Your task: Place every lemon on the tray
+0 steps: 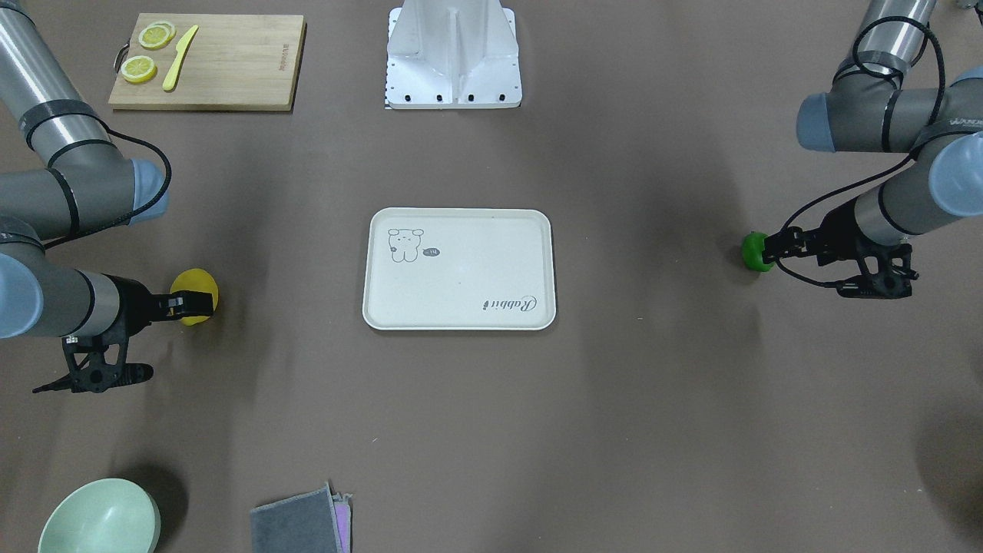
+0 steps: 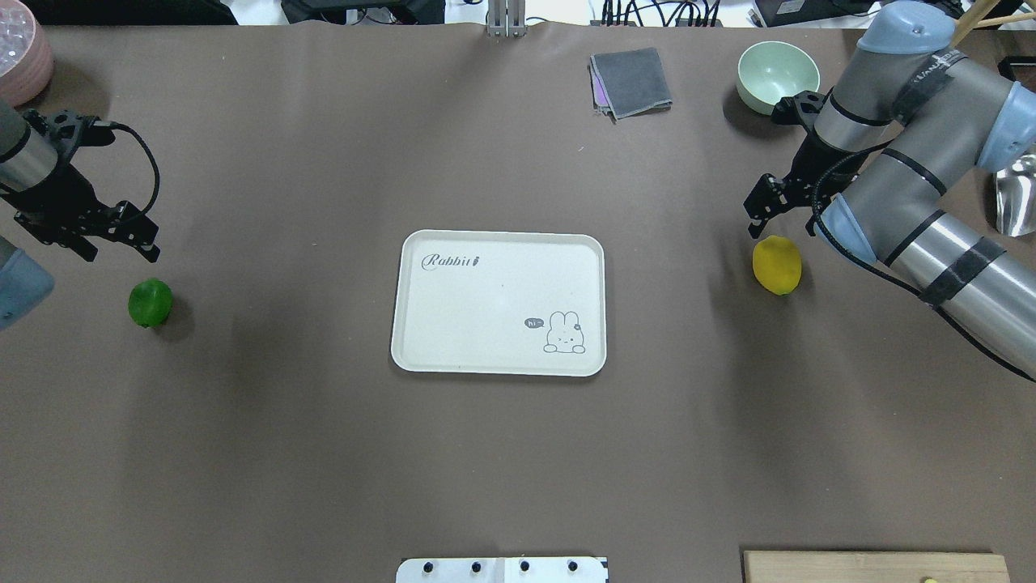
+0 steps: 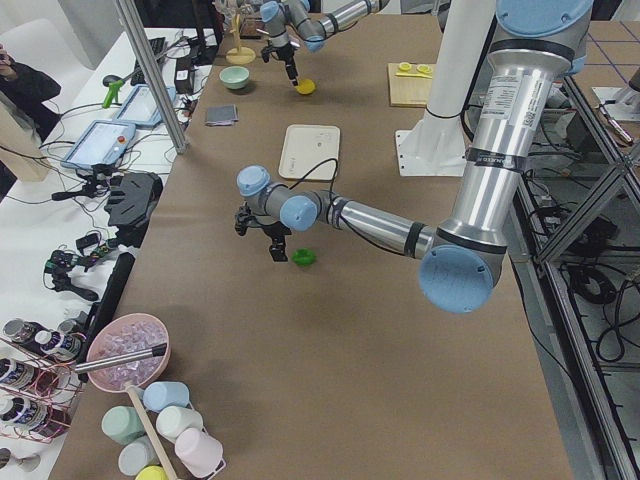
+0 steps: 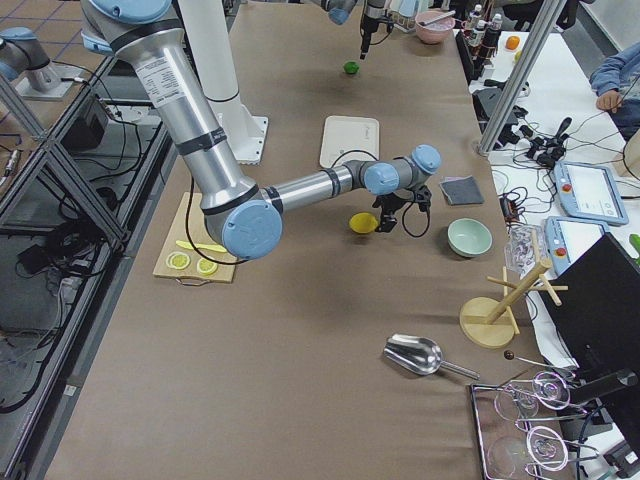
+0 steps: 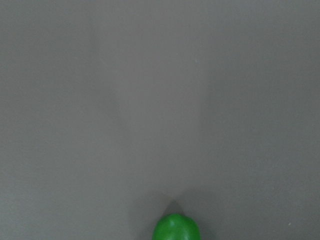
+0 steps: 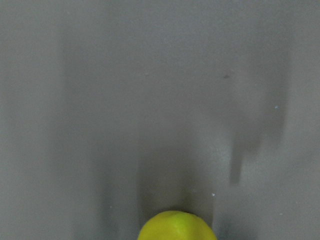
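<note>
The cream-white tray [image 1: 459,326] lies empty at the table's centre, also in the overhead view [image 2: 498,235]. The yellow lemon [image 2: 777,265] rests on the table on my right side. My right gripper [image 2: 779,220] hovers just above it with its jaws open; the lemon's top shows at the bottom edge of the right wrist view [image 6: 177,226]. The green lemon [image 2: 150,303] rests on the table on my left side. My left gripper [image 2: 120,247] is open and empty just above and beyond it; the lemon shows low in the left wrist view [image 5: 176,228].
A bamboo cutting board [image 1: 207,61] with lemon slices and a yellow knife lies near the robot base [image 1: 453,57]. A pale green bowl [image 2: 777,74] and a grey cloth [image 2: 631,81] sit at the far edge. A pink bowl [image 2: 20,53] is far left.
</note>
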